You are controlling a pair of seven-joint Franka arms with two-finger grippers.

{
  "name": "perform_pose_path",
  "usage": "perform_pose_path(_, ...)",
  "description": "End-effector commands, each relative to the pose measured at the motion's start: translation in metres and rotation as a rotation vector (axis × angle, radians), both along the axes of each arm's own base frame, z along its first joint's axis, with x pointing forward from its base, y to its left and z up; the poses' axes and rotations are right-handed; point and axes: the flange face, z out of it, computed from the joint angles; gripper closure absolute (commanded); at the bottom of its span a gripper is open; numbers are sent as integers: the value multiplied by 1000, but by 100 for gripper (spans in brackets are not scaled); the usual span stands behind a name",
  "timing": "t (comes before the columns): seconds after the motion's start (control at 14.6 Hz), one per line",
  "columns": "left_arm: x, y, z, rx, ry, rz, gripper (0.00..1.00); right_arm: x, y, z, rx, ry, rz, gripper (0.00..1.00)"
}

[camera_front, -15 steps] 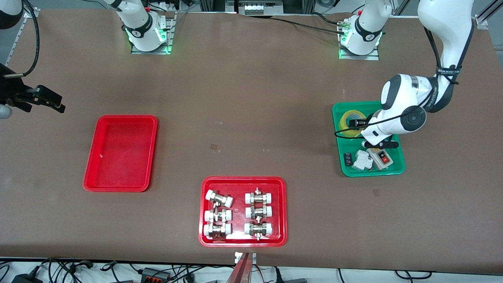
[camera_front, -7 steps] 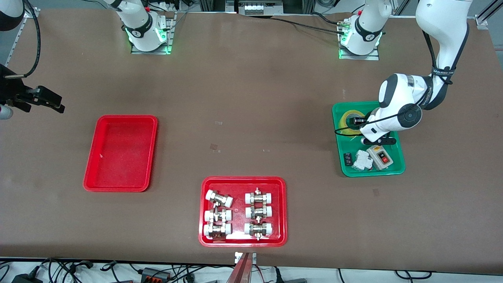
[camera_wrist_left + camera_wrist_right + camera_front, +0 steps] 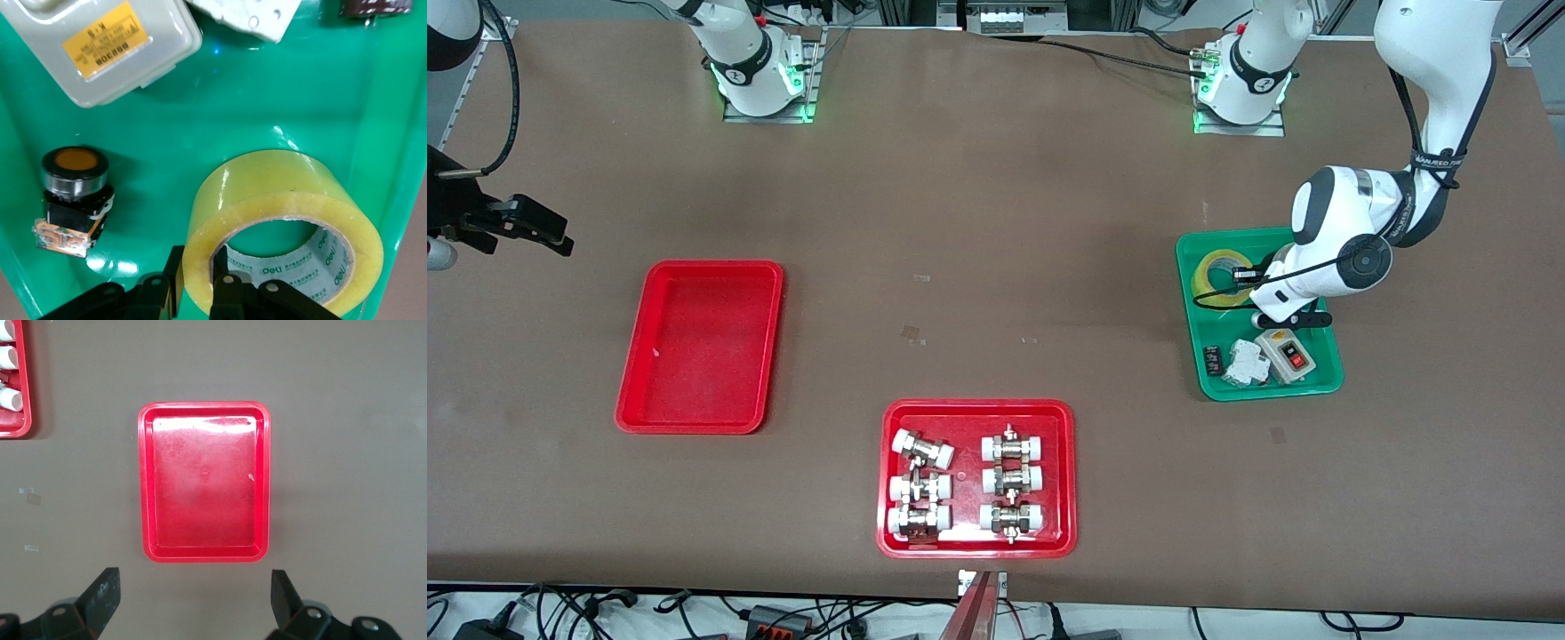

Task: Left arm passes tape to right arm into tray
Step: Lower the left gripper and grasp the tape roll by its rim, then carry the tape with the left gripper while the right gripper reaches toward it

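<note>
The yellowish tape [image 3: 1215, 276] lies in the green tray [image 3: 1327, 380], at the end farther from the front camera. My left gripper [image 3: 1249, 286] is down in that tray, under its white wrist. In the left wrist view the tape [image 3: 280, 193] has one finger inside its core hole and one finger against its outer face. The left gripper [image 3: 197, 270] is shut on the tape's wall. My right gripper [image 3: 551, 233] waits open over bare table at the right arm's end. The plain red tray [image 3: 698, 347] lies just ahead of the open right gripper [image 3: 193, 600] in the right wrist view [image 3: 203, 487].
The green tray [image 3: 267, 100] also holds a grey switch box [image 3: 1288, 356], a white part [image 3: 1247, 363] and a black push button with an orange cap [image 3: 73, 173]. A second red tray [image 3: 974, 409] with white-capped metal fittings lies near the front edge.
My left wrist moved down a little and its gripper closed on the tape, and the green tray nudged slightly. The right arm has not moved.
</note>
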Motion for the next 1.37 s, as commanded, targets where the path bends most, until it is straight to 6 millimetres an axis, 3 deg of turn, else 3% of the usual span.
perform_pose_path(0.0, -1, -6, 46, 35, -31, -12, 100, -3, -1, 1, -12, 5, 3, 0)
perform_pose_path(0.21, 22, -16, 126, 61, -42, 23, 100, -3, -1, 1, -12, 7, 2, 0)
perform_pose_path(0.41, 48, -63, 232, 64, -27, -33, 100, -3, 1, 1, -12, 7, 5, 0)
perform_pose_path(0.55, 62, -73, 307, 38, -104, -34, 100, -4, 1, 1, -12, 8, 3, 0)
perform_pose_path(0.62, 66, -90, 330, 23, -137, -53, 100, -3, 1, 0, -12, 10, 3, 0)
perform_pose_path(0.68, 75, -105, 336, -4, -147, -65, 100, -4, 1, 0, -10, 14, 1, 0)
perform_pose_path(0.75, 82, -112, 326, -22, -131, -69, 100, -5, 2, 0, -6, 25, -1, 0)
perform_pose_path(1.03, 84, -179, 306, -161, -104, -28, 100, 0, 14, -13, 31, 56, 16, 0)
perform_pose_path(1.09, 88, -215, 288, -230, -105, -3, 100, 5, 21, -22, 66, 67, 20, 0)
perform_pose_path(1.3, 98, -292, 238, -318, -171, 120, 100, 21, 53, -61, 288, 130, 18, 0)
